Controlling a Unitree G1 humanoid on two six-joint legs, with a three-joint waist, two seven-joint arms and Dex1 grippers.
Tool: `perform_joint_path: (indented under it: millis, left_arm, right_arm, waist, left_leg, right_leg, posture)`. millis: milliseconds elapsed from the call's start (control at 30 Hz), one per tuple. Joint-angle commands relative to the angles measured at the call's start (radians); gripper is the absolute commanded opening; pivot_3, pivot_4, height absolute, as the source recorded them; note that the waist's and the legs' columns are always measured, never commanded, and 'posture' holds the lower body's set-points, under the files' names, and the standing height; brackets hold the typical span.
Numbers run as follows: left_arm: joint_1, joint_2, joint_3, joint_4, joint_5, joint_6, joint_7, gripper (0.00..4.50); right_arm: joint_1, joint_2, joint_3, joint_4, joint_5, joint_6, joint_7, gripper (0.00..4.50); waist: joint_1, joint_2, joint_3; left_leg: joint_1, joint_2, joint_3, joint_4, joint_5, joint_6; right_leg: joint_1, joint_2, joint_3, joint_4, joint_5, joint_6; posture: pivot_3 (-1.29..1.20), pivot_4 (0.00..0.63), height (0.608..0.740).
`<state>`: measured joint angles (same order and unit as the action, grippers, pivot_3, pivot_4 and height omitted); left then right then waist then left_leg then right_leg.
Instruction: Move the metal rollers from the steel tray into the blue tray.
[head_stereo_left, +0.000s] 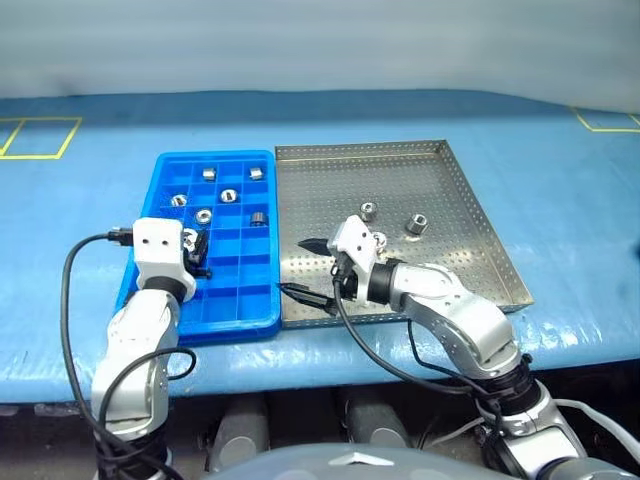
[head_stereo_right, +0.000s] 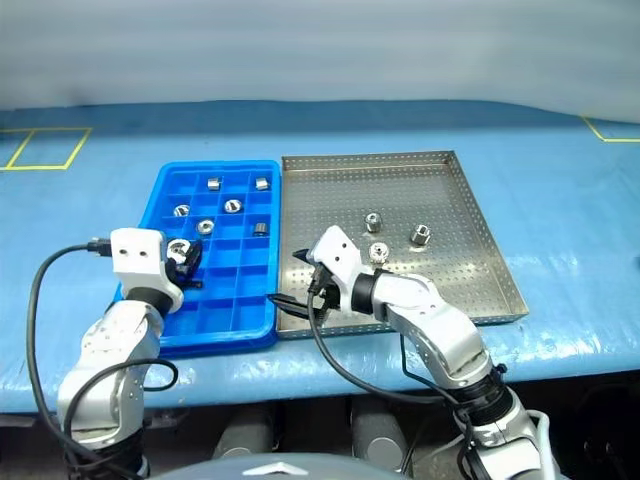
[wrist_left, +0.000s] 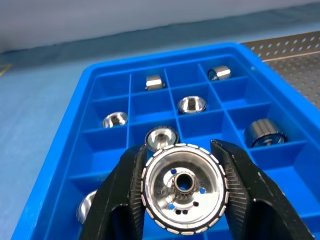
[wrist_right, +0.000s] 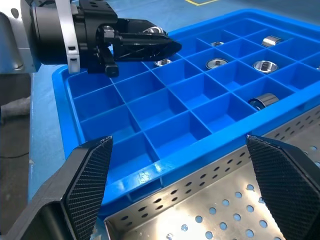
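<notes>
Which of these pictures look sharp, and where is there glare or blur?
Left wrist view: the roller between the left gripper fingers is crisp, with bright reflections. Right wrist view: the steel tray floor gleams; the right gripper fingers look soft. Head views: even light, and the blue tray is clear.

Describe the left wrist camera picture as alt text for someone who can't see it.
Two black fingers clamp a shiny metal roller just above the blue tray. Behind it, the tray's square compartments hold several more rollers, one to a compartment, and a corner of the perforated steel tray shows beyond.
</notes>
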<state>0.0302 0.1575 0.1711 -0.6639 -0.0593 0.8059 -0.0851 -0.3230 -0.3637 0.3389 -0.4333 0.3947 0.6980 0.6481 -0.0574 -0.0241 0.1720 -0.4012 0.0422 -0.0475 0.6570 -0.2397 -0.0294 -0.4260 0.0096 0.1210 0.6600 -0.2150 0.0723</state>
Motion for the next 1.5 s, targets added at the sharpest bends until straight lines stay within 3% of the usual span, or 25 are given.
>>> perform_joint_path:
  millis: [33, 367, 633, 667, 1033, 1233, 1500]
  left_arm:
    - [0.015, -0.01, 0.005, -0.051, 0.003, 0.008, 0.025, 1.71]
    - [0.089, -0.058, 0.022, 0.001, -0.015, 0.072, 0.048, 1.71]
    - [0.028, -0.032, 0.021, 0.021, -0.048, 0.026, 0.015, 4.39]
    - [0.015, -0.015, 0.012, 0.029, -0.049, 0.004, -0.002, 4.48]
    - [-0.338, 0.128, -0.101, 0.234, -0.153, -0.045, -0.243, 4.48]
    - [-0.545, 0.083, -0.212, 0.477, -0.19, -0.105, -0.365, 4.48]
    - [-0.673, 0.019, -0.311, 0.767, -0.159, -0.215, -0.45, 4.48]
  right_arm:
    - [-0.018, 0.006, -0.005, -0.006, 0.001, -0.027, 0.015, 4.5]
    - [0.001, 0.012, -0.014, -0.015, 0.004, -0.025, 0.004, 4.5]
    - [0.022, 0.005, -0.039, -0.032, 0.004, -0.02, -0.018, 4.5]
    - [0.025, 0.002, -0.045, -0.034, 0.003, -0.02, -0.022, 4.5]
    - [0.111, -0.082, -0.173, -0.082, -0.001, -0.006, -0.087, 4.5]
    - [0.192, -0.109, -0.238, -0.143, -0.008, 0.009, -0.14, 4.5]
    - [0.285, -0.101, -0.282, -0.226, 0.002, 0.034, -0.206, 4.5]
  waist:
    - [0.001, 0.0, 0.0]
    - [-0.003, 0.0, 0.0]
    - [-0.008, 0.0, 0.0]
    - [-0.009, 0.0, 0.0]
    - [-0.015, 0.0, 0.0]
    - [-0.038, 0.0, 0.0]
    - [-0.114, 0.0, 0.0]
  left_leg:
    - [0.0, 0.0, 0.0, 0.0, 0.0, 0.0]
    - [0.0, 0.0, 0.0, -0.001, 0.0, 0.0]
    - [0.001, 0.0, 0.001, 0.0, 0.0, 0.0]
    - [0.001, 0.0, 0.001, 0.0, 0.0, 0.0]
    - [0.0, 0.0, 0.001, 0.0, 0.0, 0.0]
    - [-0.001, 0.0, 0.001, -0.001, 0.0, 0.0]
    - [-0.001, 0.0, 0.001, -0.001, 0.0, 0.0]
  right_leg:
    - [0.0, 0.0, 0.0, 0.0, -0.001, -0.002]
    - [0.0, 0.0, 0.0, 0.0, -0.001, -0.001]
    - [0.0, 0.0, 0.0, 0.0, -0.002, -0.003]
    - [0.0, 0.0, 0.0, 0.0, -0.002, -0.003]
    - [0.0, 0.0, 0.0, 0.0, -0.001, -0.002]
    - [-0.001, 0.0, 0.001, -0.001, 0.001, 0.001]
    - [-0.001, 0.001, 0.001, 0.0, 0.001, 0.002]
  posture:
    - [0.07, 0.15, 0.74]
    - [0.04, 0.15, 0.74]
    - [0.01, 0.15, 0.74]
    - [0.01, 0.15, 0.74]
    - [-0.08, 0.15, 0.74]
    - [-0.17, 0.15, 0.74]
    - [-0.26, 0.15, 0.74]
